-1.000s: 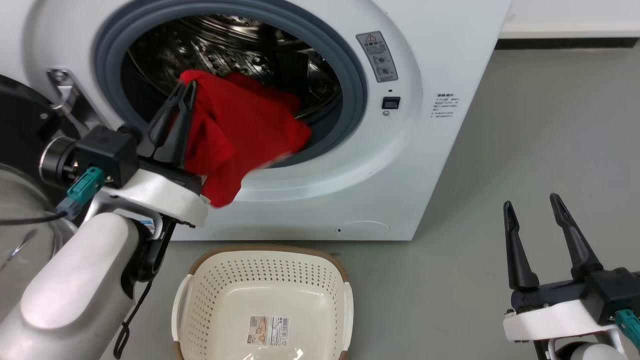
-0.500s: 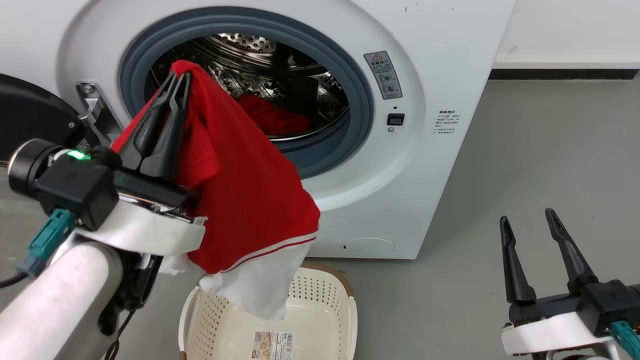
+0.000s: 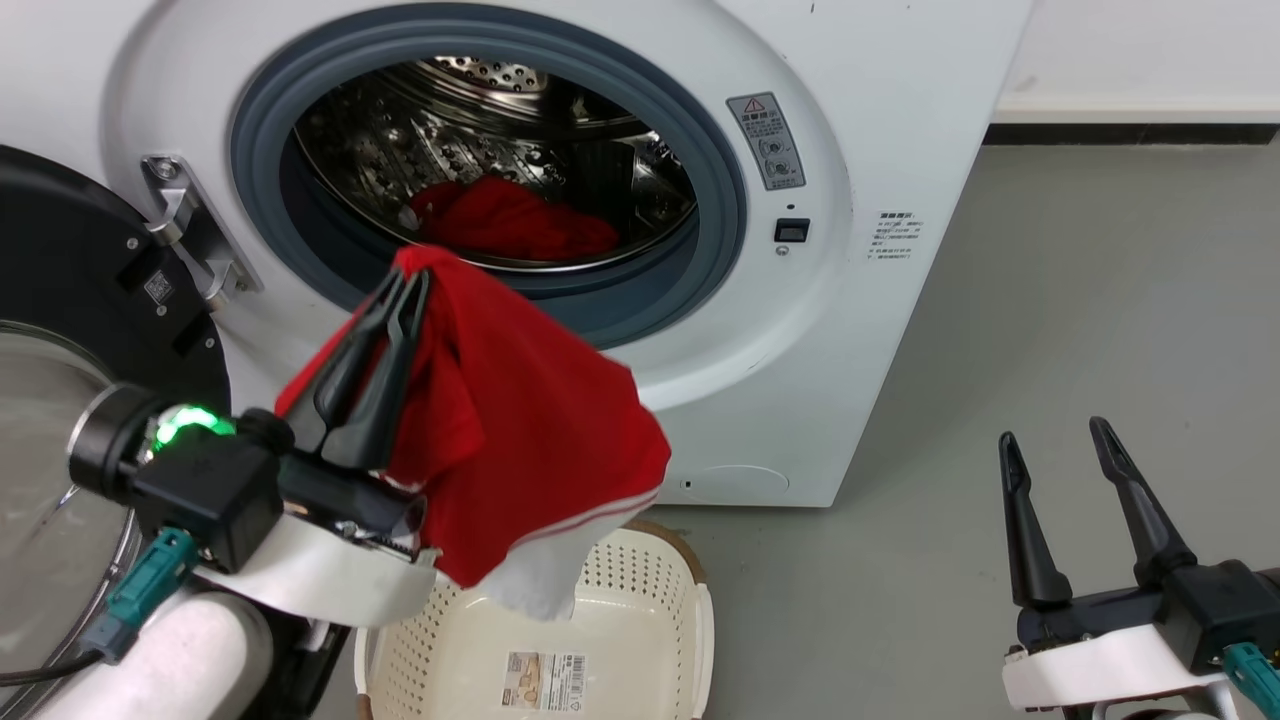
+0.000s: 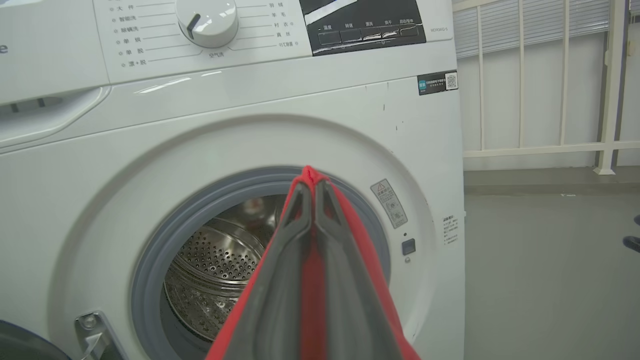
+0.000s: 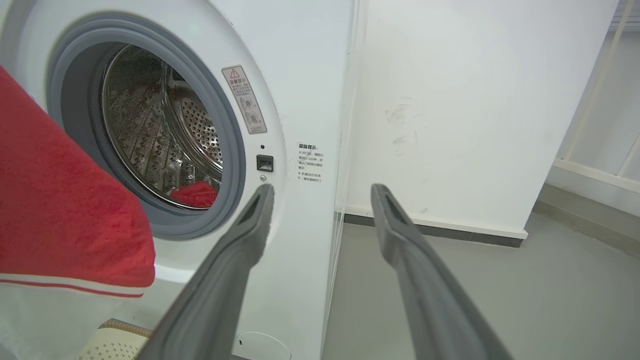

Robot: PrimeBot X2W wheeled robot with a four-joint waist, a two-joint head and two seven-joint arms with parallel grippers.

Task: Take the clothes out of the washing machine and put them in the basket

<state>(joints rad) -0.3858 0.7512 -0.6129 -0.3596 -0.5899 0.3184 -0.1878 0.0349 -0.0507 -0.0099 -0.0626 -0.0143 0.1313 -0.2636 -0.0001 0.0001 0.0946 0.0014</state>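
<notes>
My left gripper (image 3: 408,283) is shut on a red garment (image 3: 530,430) with a white hem, hanging in front of the washing machine (image 3: 860,330) and just above the cream basket (image 3: 690,610). The hem's white tip dangles over the basket's rear. In the left wrist view the closed fingers (image 4: 300,240) pinch red cloth (image 4: 370,260) before the porthole. More red clothes (image 3: 510,220) lie in the steel drum, also seen as clothes (image 5: 197,194) in the right wrist view. My right gripper (image 3: 1055,435) stands open and empty at the lower right, over the floor; its gripper (image 5: 322,192) shows spread fingers.
The machine's black-rimmed glass door (image 3: 60,420) hangs open at the left, beside my left arm. Grey floor (image 3: 1100,280) stretches to the right of the machine. A white wall with a dark skirting (image 3: 1130,133) runs behind.
My left gripper has drawn the red garment out of the drum and raised it, so its hem now hangs over the basket. The head camera shifted. The right gripper stayed put.
</notes>
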